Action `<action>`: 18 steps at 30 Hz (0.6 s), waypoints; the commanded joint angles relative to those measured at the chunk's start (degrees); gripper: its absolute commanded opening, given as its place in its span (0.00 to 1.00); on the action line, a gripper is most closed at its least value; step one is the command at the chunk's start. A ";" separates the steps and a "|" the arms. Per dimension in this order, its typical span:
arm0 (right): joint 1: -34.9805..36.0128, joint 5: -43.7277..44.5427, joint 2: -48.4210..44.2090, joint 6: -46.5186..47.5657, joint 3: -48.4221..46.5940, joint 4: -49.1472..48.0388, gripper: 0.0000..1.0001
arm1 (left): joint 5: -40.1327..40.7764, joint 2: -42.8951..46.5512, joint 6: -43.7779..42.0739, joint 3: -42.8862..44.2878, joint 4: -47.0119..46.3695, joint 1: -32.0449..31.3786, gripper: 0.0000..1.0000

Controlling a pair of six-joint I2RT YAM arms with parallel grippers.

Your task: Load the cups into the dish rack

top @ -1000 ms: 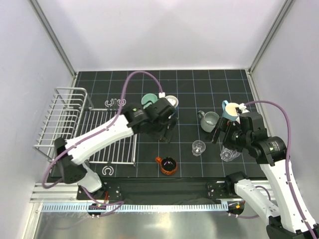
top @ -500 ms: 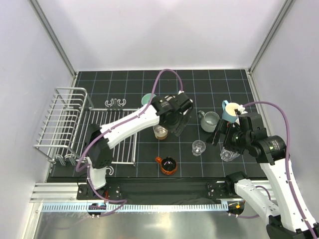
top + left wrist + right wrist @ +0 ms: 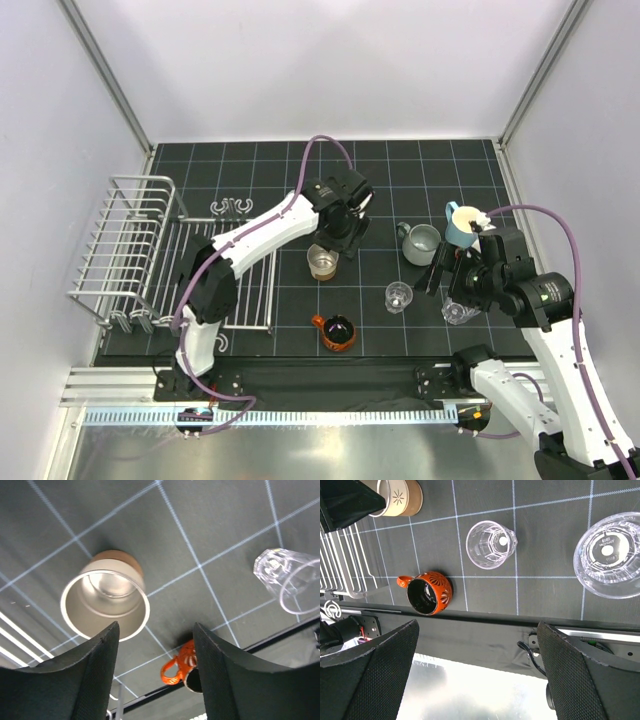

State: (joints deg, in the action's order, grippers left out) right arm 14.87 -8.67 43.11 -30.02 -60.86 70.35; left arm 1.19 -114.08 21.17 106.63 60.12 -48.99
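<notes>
My left gripper (image 3: 341, 232) is open and empty, hovering just behind the steel cup (image 3: 322, 262), which stands upright on the mat. In the left wrist view the steel cup (image 3: 105, 602) lies beyond the left fingertip, and the orange cup (image 3: 181, 670) shows between the jaws of the gripper (image 3: 156, 672). My right gripper (image 3: 450, 283) is open and empty above a large clear cup (image 3: 458, 312). A small clear cup (image 3: 398, 296), the orange cup (image 3: 338, 331), a grey mug (image 3: 420, 243) and a blue mug (image 3: 460, 222) stand on the mat. The dish rack (image 3: 128, 250) is at the left, with no cup in it. The mint cup is hidden.
The rack's flat slatted part (image 3: 235, 272) reaches toward the steel cup. The right wrist view shows the orange cup (image 3: 427, 592), the small clear cup (image 3: 491, 544), the large clear cup (image 3: 612, 555) and the table's front edge (image 3: 485, 630). Walls close in both sides.
My left gripper has drawn back from over the steel cup, which now stands uncovered on the mat. The left arm swung and stretched out further. The right arm has barely moved.
</notes>
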 commanded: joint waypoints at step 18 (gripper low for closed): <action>-0.20 12.36 12.43 -5.49 -10.50 -0.82 1.00 | -2.34 8.70 9.43 -1.07 -17.57 0.30 0.67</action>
State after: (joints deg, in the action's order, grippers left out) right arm 14.87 0.62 52.64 -34.83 -67.18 72.66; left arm -4.49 -110.65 30.04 106.02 47.31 -49.34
